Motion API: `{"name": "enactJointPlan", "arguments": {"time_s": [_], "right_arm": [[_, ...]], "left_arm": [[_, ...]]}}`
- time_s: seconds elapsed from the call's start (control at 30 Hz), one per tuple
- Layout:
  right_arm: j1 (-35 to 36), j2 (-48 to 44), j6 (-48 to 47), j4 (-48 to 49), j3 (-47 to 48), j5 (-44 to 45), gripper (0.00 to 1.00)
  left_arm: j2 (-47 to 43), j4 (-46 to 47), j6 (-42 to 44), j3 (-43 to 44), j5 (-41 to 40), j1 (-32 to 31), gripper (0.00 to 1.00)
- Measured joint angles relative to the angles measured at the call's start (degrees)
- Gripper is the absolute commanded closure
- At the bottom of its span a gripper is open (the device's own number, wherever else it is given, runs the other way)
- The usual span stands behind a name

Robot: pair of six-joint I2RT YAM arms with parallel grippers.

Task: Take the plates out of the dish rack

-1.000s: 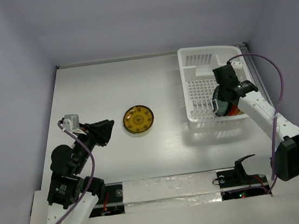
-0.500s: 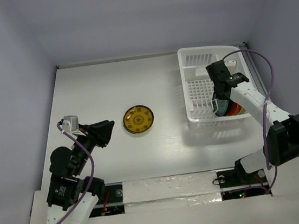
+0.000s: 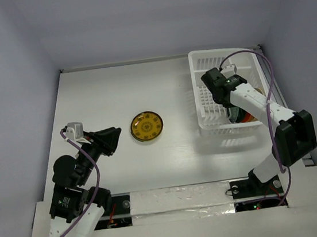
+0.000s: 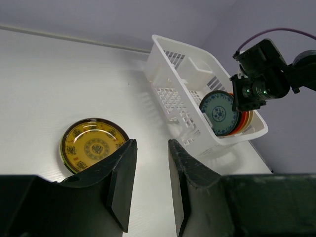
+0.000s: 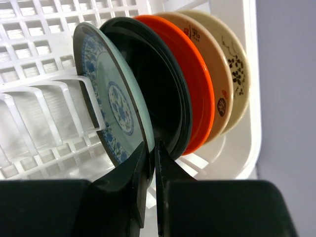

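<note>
White tabletop [image 3: 114, 89] carries the dish rack [image 3: 212, 61] at its far right side. Five plates stand on edge in a row at the rack's near end. A pale green plate [image 5: 116, 106] with blue patterning faces the rack's open middle. Behind it come a black plate [image 5: 158, 84], an orange-red plate [image 5: 195, 64], a tan plate [image 5: 217, 59] and a cream plate [image 5: 239, 64] with dark markings nearest the rack's end wall. The right gripper [image 5: 150, 148] reaches into the rack, its jaws drawn almost together and pinching the lower rim of the pale green plate. A yellow plate [image 3: 146, 126] lies flat on the table, well to the left of the rack. The left gripper [image 4: 152, 145] hangs farther left of the rack, beyond the yellow plate, its fingers a little apart and empty.
</note>
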Motion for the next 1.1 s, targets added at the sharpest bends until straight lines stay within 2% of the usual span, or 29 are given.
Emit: {"name": "enactJointPlan", "arguments": {"time_s": [0.13,0.23,0.37,0.73,0.83,0.93,1.03,1.1], "right_arm": [[2.6,2.8,0.5,-3.5,3.7,3.6,0.94],[3.2,2.9,0.9,-6.2,6.0,5.7,0.99],[3.8,2.2,1.4,-7.8,8.8,7.6,1.0],[9.8,-10.0,3.5,-7.5,13.5,7.1,1.0],[14.1,-14.3,3.5,-3.1,13.4,2.2,1.0],[19.5,-16.6,4.0,6.5,10.8,-5.8,1.0],[23.3,-14.3,5.5,17.3,7.3,-14.6,1.0],[24.4,-9.1,6.8,23.8,6.7,-19.8,1.0]], "left_arm": [[0.0,0.0,0.0,0.0,0.0,0.0,0.71],[0.0,0.0,0.0,0.0,0.0,0.0,0.71],[0.0,0.0,0.0,0.0,0.0,0.0,0.71],[0.0,0.0,0.0,0.0,0.0,0.0,0.71],[0.0,0.0,0.0,0.0,0.0,0.0,0.71],[0.0,0.0,0.0,0.0,-0.1,0.0,0.71],[0.3,0.0,0.0,0.0,-0.3,0.0,0.71],[0.5,0.0,0.0,0.0,-0.3,0.0,0.71]]}}
